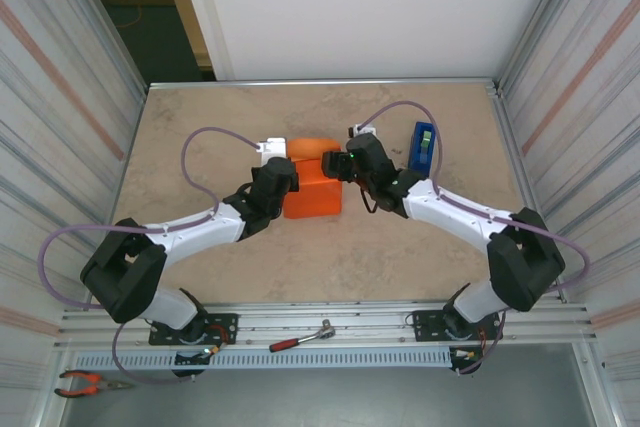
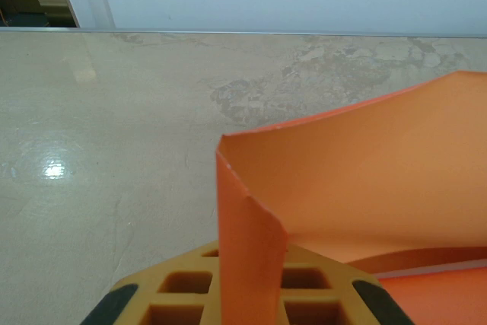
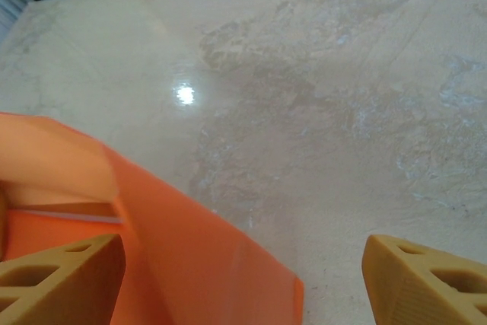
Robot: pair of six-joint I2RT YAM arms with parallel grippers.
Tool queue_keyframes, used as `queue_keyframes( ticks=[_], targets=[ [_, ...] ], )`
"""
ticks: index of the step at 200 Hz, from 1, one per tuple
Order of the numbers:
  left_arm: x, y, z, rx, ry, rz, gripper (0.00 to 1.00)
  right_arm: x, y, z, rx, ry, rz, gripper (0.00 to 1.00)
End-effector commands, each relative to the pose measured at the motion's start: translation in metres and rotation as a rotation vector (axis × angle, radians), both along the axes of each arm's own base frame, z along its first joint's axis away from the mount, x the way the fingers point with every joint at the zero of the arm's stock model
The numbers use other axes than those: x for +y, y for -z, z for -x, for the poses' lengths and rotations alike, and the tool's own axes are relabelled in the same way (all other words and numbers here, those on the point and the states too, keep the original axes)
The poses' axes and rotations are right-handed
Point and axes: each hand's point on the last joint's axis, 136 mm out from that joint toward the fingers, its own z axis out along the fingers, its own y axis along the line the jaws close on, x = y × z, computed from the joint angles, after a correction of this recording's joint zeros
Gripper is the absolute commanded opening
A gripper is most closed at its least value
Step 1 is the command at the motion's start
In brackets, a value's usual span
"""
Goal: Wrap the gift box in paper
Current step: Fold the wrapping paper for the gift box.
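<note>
The orange paper [image 1: 312, 192] sits mid-table as a box-sized parcel with loose flaps; the gift box is hidden inside it. My left gripper [image 1: 283, 175] is at the parcel's left end. In the left wrist view it [image 2: 247, 268] is shut on a folded edge of the paper [image 2: 365, 180], which stands up between the yellow fingers [image 2: 183, 283]. My right gripper [image 1: 345, 162] is at the parcel's far right corner. In the right wrist view it [image 3: 243, 272] is open, and a paper flap [image 3: 175, 241] lies loose beside its left finger [image 3: 61, 272].
A blue tape dispenser [image 1: 423, 149] stands upright just right of the right gripper. A ratchet tool [image 1: 300, 337] lies on the front rail and pliers [image 1: 85, 382] at the bottom left. Metal walls close in the marbled tabletop [image 1: 200, 127] on both sides.
</note>
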Motion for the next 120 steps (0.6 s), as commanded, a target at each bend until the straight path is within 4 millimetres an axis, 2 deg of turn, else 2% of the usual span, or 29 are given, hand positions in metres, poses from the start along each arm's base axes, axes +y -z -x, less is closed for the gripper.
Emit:
queue_keyframes(
  ticks=[1, 22, 39, 72, 88, 108, 120],
  targets=[
    [0.007, 0.019, 0.009, 0.059, 0.002, -0.071, 0.13, -0.008, 0.015, -0.009, 0.013, 0.095, 0.022, 0.77],
    [0.006, 0.018, 0.010, 0.060, 0.010, -0.067, 0.13, -0.014, 0.039, -0.005, 0.061, 0.123, 0.043, 0.73],
    [0.004, 0.011, 0.011, 0.060, 0.025, -0.057, 0.14, -0.017, 0.047, -0.001, 0.077, 0.132, 0.046, 0.72],
    [0.004, -0.018, 0.017, 0.075, 0.086, 0.045, 0.41, -0.021, 0.063, 0.008, 0.127, 0.163, 0.070, 0.70],
    [0.018, -0.033, 0.021, 0.080, 0.075, 0.150, 0.55, -0.024, 0.072, 0.014, 0.155, 0.197, 0.087, 0.70],
    [0.041, -0.044, 0.026, 0.080, 0.039, 0.277, 0.63, -0.027, 0.078, 0.020, 0.189, 0.244, 0.088, 0.69],
    [0.047, -0.052, 0.030, 0.064, 0.043, 0.329, 0.66, -0.027, 0.082, 0.024, 0.205, 0.272, 0.086, 0.68]
  ],
)
